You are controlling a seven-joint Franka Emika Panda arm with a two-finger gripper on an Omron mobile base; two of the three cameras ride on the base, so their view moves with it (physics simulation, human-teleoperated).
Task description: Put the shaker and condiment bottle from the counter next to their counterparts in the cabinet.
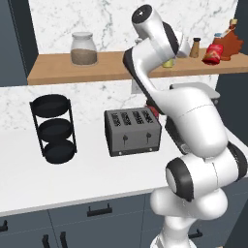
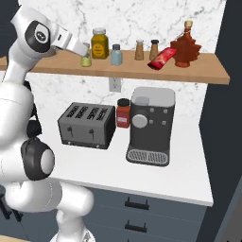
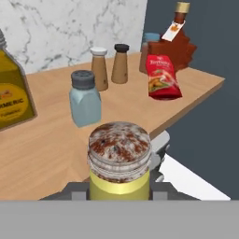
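The end effector [image 2: 84,53] is raised to the level of the cabinet [image 2: 198,72], at the left part of the open wooden shelf. Its jaws are closed on the shaker [image 3: 119,161], a yellow-green cylinder with a speckled tan cap, gripped high on the body. In the hand view the shaker stands upright between the fingers, over the front portion of the shelf board. Whether its base touches the wood cannot be determined.

In the right base view the shaker [image 2: 86,60] sits just left of a yellow-labelled jar [image 2: 99,44]. The pale blue shaker [image 2: 116,55] stands just to the right of that jar. Further right are two brown shakers, one dark-capped, side by side and apart from the blue one.

A packet [image 2: 161,58], bright red with a pale label, lies tilted on the shelf, leaning against the dark red leaf-shaped bottle [image 2: 185,48] near the right end of the shelf.

On the counter [image 2: 189,175] below stand a grey toaster [image 2: 88,125], a dark-lidded red jar [image 2: 123,113] just behind its right end, and a coffee machine [image 2: 151,125]. In the left base view a black three-tier rack [image 1: 53,128] stands on the counter left of the toaster, and a glass jar [image 1: 83,49] sits on the shelf above it, well apart from the held shaker.
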